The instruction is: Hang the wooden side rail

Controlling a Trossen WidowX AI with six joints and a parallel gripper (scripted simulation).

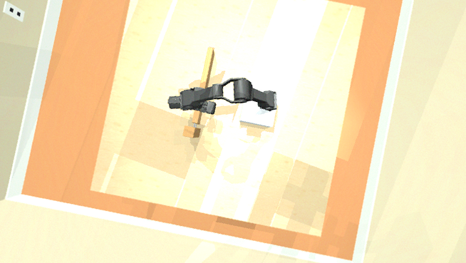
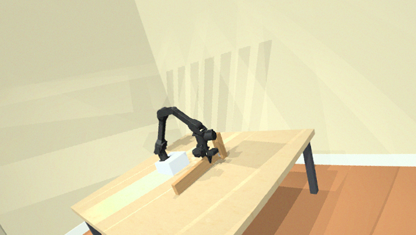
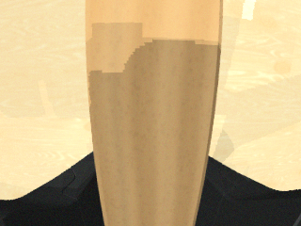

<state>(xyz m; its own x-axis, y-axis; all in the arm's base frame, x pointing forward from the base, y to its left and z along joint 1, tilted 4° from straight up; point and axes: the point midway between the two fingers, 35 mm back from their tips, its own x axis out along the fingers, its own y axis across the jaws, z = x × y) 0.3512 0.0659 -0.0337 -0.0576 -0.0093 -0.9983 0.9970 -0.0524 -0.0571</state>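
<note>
Reaching out from its white base (image 1: 256, 120) (image 2: 172, 165), the arm (image 1: 242, 88) (image 2: 165, 112) crosses over the rail (image 1: 208, 66) (image 2: 190, 178) (image 3: 152, 127) in the top view. One end of the rail lies near the post (image 1: 189, 131) (image 2: 220, 144), with a bit of grey metal (image 1: 195, 124) between them; whether the hooks sit on the pins cannot be told.

In the exterior view, the post stands upright on the worktop (image 2: 250, 176). The rail's far end rests on the worktop, and the pincer (image 2: 209, 159) points down at the part nearer the post.

Up close in the wrist view, the pincer is closed on the rail, dark fingers showing on both sides.
</note>
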